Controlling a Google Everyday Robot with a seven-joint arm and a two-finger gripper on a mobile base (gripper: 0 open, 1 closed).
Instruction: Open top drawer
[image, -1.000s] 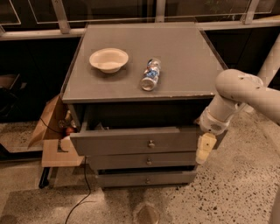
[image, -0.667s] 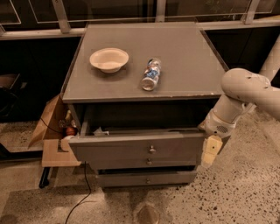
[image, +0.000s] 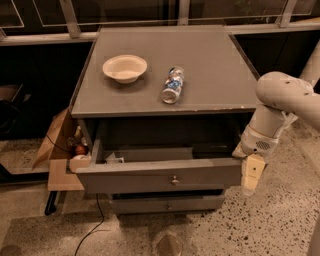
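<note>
The top drawer (image: 160, 176) is a wide grey front with a small round metal knob (image: 174, 180) at its centre. It stands pulled well out from the grey cabinet (image: 165, 60), and its inside shows a few small items at the left. My gripper (image: 251, 172) hangs at the drawer's right end, just beside the front corner, on the white arm (image: 280, 107) that comes in from the right. A cream finger (image: 252, 173) points down beside the drawer front.
A white bowl (image: 124, 67) and a lying metal can (image: 172, 85) are on the cabinet top. A narrower grey drawer (image: 167, 204) sits below. An open cardboard box (image: 60, 150) stands at the cabinet's left. A black cable (image: 92, 227) runs over the speckled floor.
The top drawer has come further out toward the camera. My gripper has moved forward with its right end.
</note>
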